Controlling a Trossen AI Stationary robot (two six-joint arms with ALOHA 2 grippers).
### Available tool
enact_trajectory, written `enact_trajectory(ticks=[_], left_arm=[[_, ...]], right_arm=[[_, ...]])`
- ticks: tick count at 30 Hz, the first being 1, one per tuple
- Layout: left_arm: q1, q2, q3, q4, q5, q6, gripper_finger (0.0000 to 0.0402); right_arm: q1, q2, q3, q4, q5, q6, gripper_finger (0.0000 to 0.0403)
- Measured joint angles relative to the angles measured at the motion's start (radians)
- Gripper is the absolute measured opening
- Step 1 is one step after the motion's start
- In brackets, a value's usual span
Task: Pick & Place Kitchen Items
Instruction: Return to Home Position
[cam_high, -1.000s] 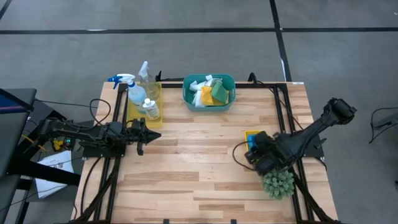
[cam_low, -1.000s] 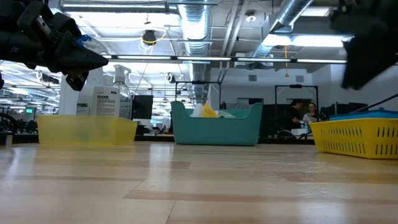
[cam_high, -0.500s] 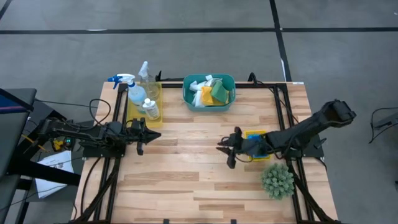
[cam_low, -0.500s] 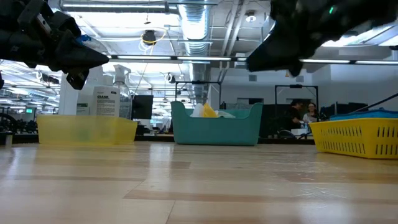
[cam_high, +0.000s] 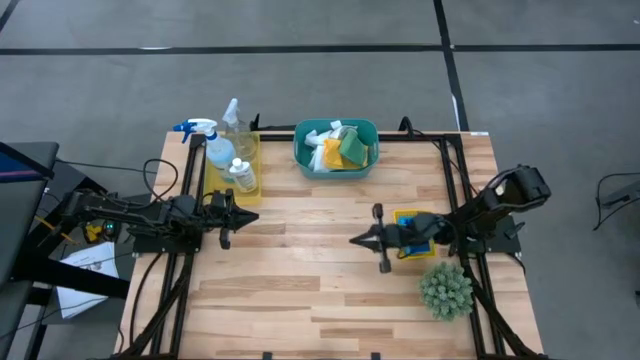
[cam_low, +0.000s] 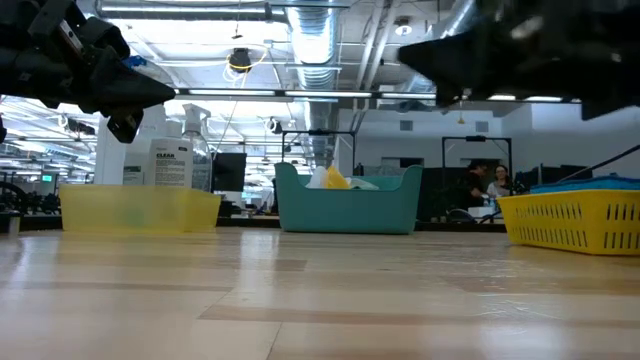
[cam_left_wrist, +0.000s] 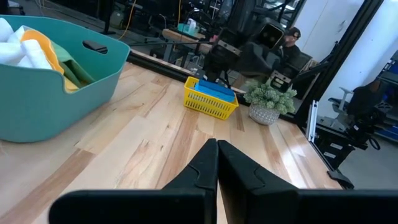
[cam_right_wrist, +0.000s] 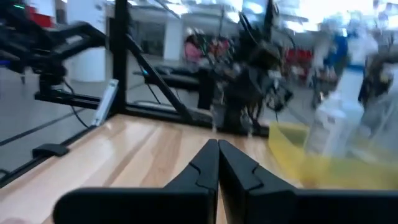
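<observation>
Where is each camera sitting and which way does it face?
High: overhead, straight down on the wooden table; both arms show.
Low: table-top height, facing the teal plastic basin; arms overhead.
Left wrist: behind shut left end effector, facing the yellow mesh tray.
Right wrist: behind shut right end effector, facing the left arm.
High and left wrist share basin, tray.

Bright overhead ceiling lights (cam_low: 185, 12); sheen on tabletop (cam_low: 330, 300).

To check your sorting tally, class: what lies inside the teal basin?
A white cloth, a yellow cloth and a green cloth fill the teal basin. They cover its floor, so anything beneath them cannot be seen.
</observation>
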Motion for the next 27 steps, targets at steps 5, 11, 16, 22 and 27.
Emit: enact_trajectory(ticks=[5, 11, 16, 22, 27], left_arm=[[0.000, 0.000, 0.000, 0.000, 0.000, 0.000, 0.0003], [0.000, 0.000, 0.000, 0.000, 0.000, 0.000, 0.0003], [0.000, 0.000, 0.000, 0.000, 0.000, 0.000, 0.0003], [0.000, 0.000, 0.000, 0.000, 0.000, 0.000, 0.0003], [0.000, 0.000, 0.000, 0.000, 0.000, 0.000, 0.0003]], right_arm=[[0.021, -0.014, -0.141, 0.185, -0.004, -0.061, 0.0001], [0.047, -0.131, -0.259, 0.198, 0.008, -0.042, 0.0000], [0.078, -0.300, -0.319, 0.129, 0.012, -0.022, 0.0000], [0.122, -0.443, -0.320, 0.082, 0.024, -0.083, 0.0000], [0.147, -0.501, -0.320, -0.003, 0.102, -0.144, 0.0000]])
